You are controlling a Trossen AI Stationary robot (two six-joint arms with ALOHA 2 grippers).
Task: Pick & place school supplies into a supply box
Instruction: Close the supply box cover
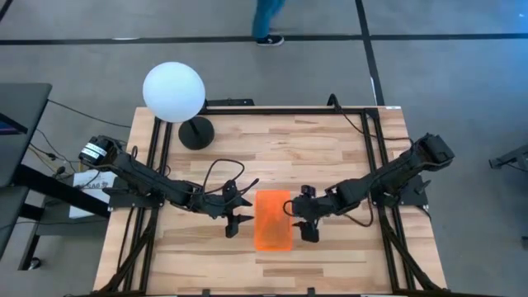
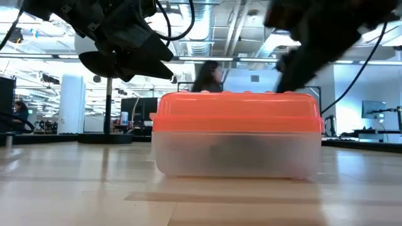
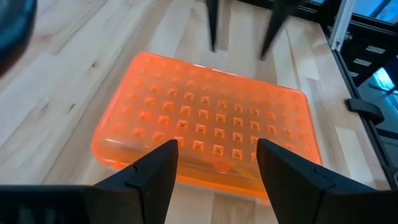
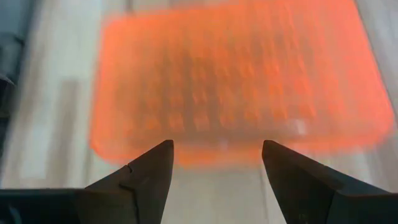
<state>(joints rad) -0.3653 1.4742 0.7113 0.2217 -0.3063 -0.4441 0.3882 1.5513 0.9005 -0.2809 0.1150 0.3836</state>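
The supply box (image 1: 273,220) stands on its clear base at the middle of the wooden table, its orange studded lid (image 3: 205,124) shut on it. Through its cloudy wall (image 2: 237,154) only a dim dark shade shows, so the school supplies are hidden. My left gripper (image 1: 237,213) hovers open just off the box's left long side, above table level. My right gripper (image 1: 304,216) hovers open off the right long side. In each wrist view the open fingers (image 3: 217,146) (image 4: 217,146) frame the lid from above without touching it.
A white globe lamp (image 1: 173,92) on a black round foot (image 1: 196,132) stands at the table's far left. Black frame rails (image 1: 375,165) run along both sides. A person (image 1: 268,21) walks on the floor beyond the far edge.
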